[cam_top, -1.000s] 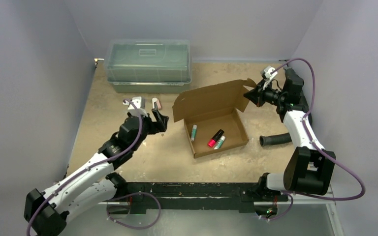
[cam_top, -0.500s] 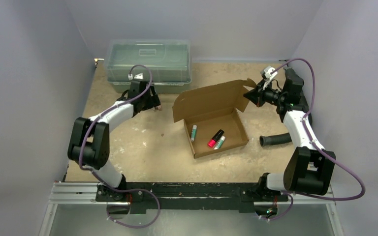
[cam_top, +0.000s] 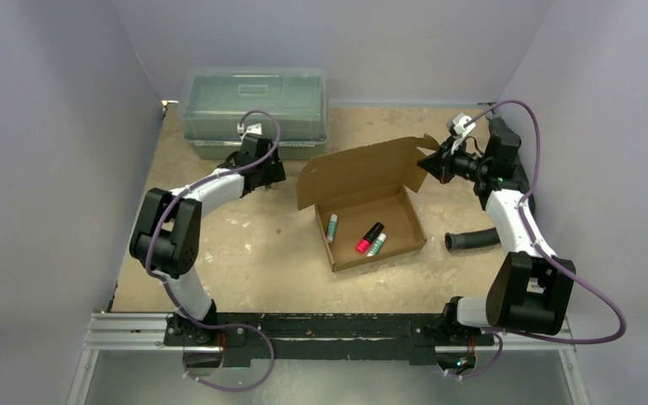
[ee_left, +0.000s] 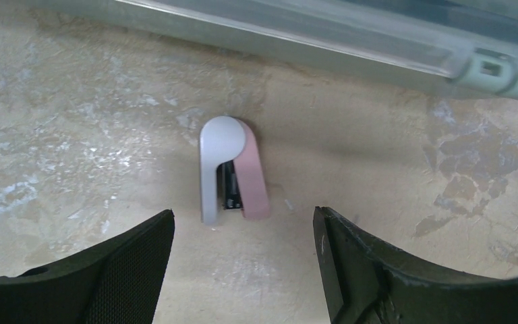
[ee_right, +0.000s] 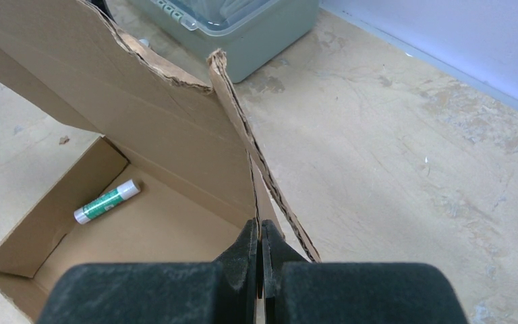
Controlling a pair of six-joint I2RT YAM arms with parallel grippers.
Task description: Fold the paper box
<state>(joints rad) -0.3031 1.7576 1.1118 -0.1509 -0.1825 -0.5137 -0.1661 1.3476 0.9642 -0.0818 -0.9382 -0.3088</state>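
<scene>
Swung forward since a second ago, my left gripper (ee_left: 243, 226) hangs wide open and empty over a small stapler (ee_left: 233, 169). To its right sits the paper box (cam_top: 369, 221) mid-table, lid raised, its side flap pinched by my closed right gripper (ee_right: 261, 233), the nearer arm.

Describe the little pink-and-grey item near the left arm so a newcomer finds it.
Start at the greenish lidded bin at the far edge. Just in front of it lies a small stapler, the only grey-and-pink thing, outside the cardboard box.

The paper box (cam_top: 359, 173) is matt corrugated cardboard, ragged-edged. My worktop (cam_top: 245, 253) looks rough and mottled; the stapler (ee_left: 233, 169) is smooth plastic.
</scene>
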